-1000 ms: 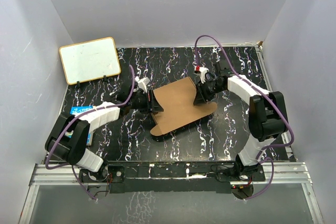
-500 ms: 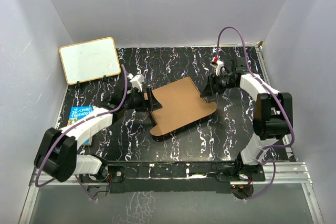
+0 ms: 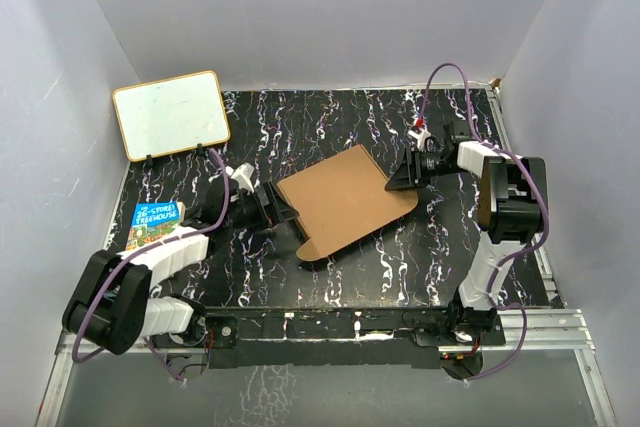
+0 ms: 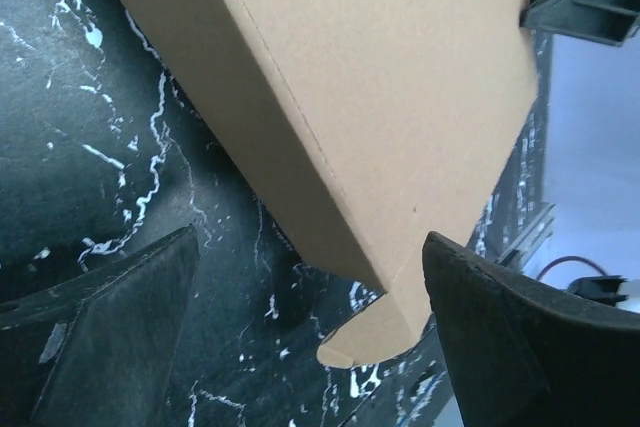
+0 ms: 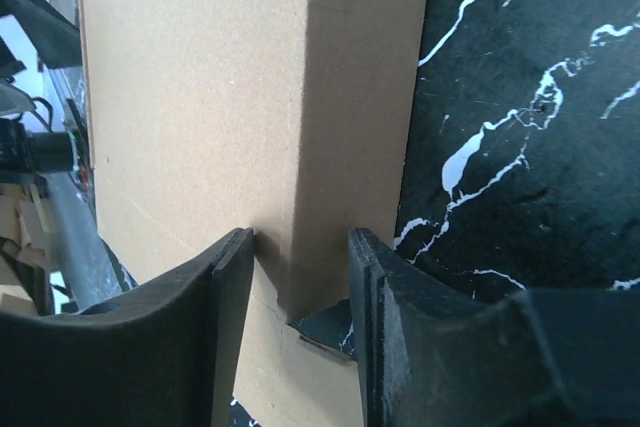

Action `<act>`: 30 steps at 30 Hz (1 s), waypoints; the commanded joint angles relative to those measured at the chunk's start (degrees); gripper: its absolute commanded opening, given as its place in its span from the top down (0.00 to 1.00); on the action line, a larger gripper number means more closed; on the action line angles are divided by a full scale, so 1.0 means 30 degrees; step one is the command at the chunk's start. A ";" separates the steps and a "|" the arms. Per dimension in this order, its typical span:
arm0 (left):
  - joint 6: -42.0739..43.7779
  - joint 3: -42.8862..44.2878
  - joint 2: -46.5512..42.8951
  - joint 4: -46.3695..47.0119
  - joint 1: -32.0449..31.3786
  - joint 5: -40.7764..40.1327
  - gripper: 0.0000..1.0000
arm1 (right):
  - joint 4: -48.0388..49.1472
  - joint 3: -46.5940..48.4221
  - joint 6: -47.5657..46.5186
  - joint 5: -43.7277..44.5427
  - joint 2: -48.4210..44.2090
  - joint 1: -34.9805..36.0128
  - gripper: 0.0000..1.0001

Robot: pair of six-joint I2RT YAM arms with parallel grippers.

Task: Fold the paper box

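When counting from the top view, note one paper box (image 3: 345,199), one whiteboard (image 3: 172,114), one book (image 3: 157,215), two arms and two hands.

Locate the paper box flat near the middle of the desk (image 3: 340,122), turned diagonally to the desk edges. Note its closed, shallow form and the rounded flap (image 3: 312,245) projecting toward the near edge. Locate the whiteboard propped at the far left corner. Locate the book flat by the left edge, partly covered by the left arm.

Check the left hand (image 3: 285,212) at the box's left side: spread wide, with its fingers (image 4: 110,337) well apart on either side of a box corner and gripping nothing. Check the right hand (image 3: 398,182) at the box's right edge: closing on the cardboard wall, with its fingers (image 5: 180,347) on both sides but not yet pressed shut on it.

Observe marbled desk surface on every side of the box. Expect a broad band toward the far edge, a narrower band toward the near edge, and side strips shared with the arms.

Read "TREEHOUSE" on the book cover. Treat the line above as partly legible only. Record plain brown cardboard on the box and a plain white face on the whiteboard.
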 commanded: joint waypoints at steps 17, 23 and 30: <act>-0.6621 -0.2134 0.3886 0.9730 0.0468 0.2466 0.03 | 0.1718 -0.0095 0.1805 -0.2522 0.1833 -0.0957 0.72; -0.7068 -0.2235 0.4355 1.0663 0.0468 0.1885 0.03 | 0.1812 -0.0290 0.1974 -0.2559 0.2136 -0.1422 0.74; -0.7886 -0.2205 0.5633 1.2114 0.0468 0.1584 0.03 | 0.1826 -0.0387 0.1933 -0.2287 0.2493 -0.1656 0.74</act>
